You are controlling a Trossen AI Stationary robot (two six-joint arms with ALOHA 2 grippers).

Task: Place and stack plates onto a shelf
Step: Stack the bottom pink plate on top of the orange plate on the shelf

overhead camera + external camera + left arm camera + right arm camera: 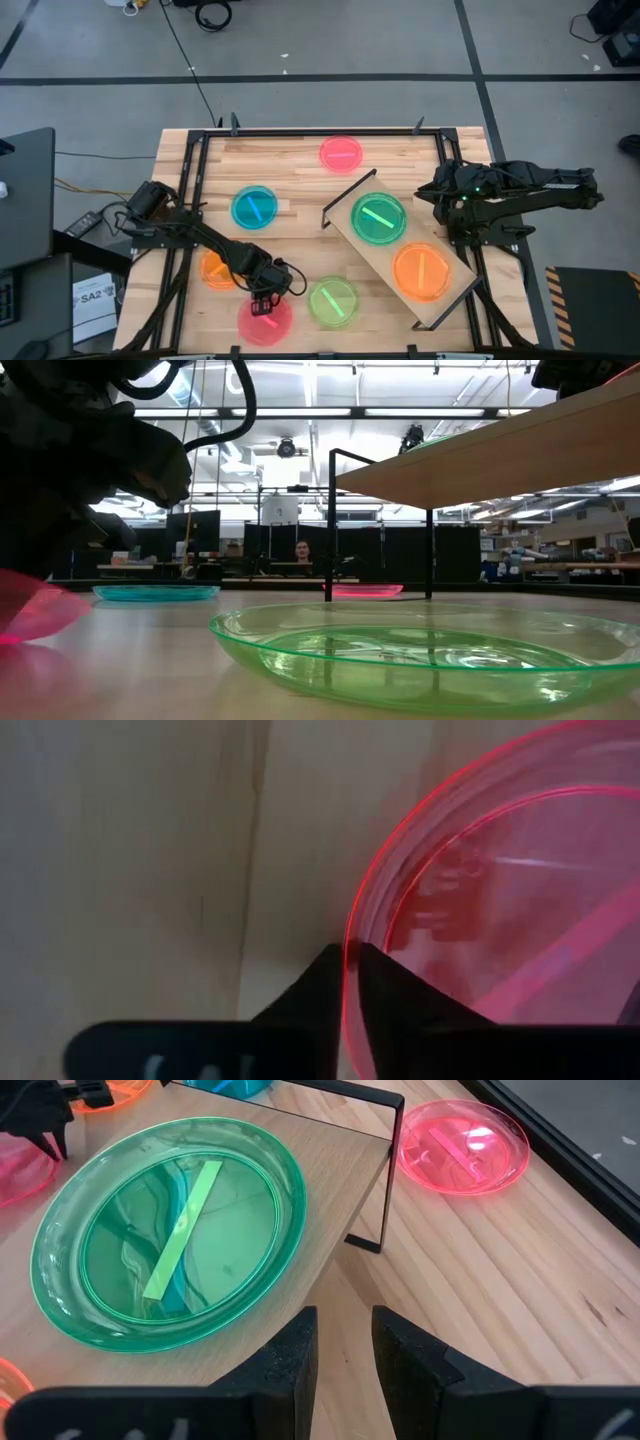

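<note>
My left gripper [263, 303] stands near the table's front edge, shut on a pink plate [268, 322] that lies on the table. Beside it lie a green plate [333, 300] and an orange plate [213, 270], which is partly under the arm. A blue plate [254, 207] and a second pink plate [342, 152] lie farther back. The shelf [412, 235] stands slantwise at the right and carries a green plate [379, 218] and an orange plate [421, 270]. My right gripper [345, 1340] hangs open beside the shelf's right long side, holding nothing. My left gripper pinches the pink plate's rim [352, 935] on its far side, one finger inside the plate and one finger [310, 990] outside it. The fingers come from above, pointing steeply down. The plate appears tilted, its rim raised on one side.
The shelf's black wire frame [385, 1170] stands up from the table by the far pink plate [463, 1145]. A black frame [300, 131] runs along the table's far edge and sides. Bare wood lies in the middle between the blue plate and the shelf.
</note>
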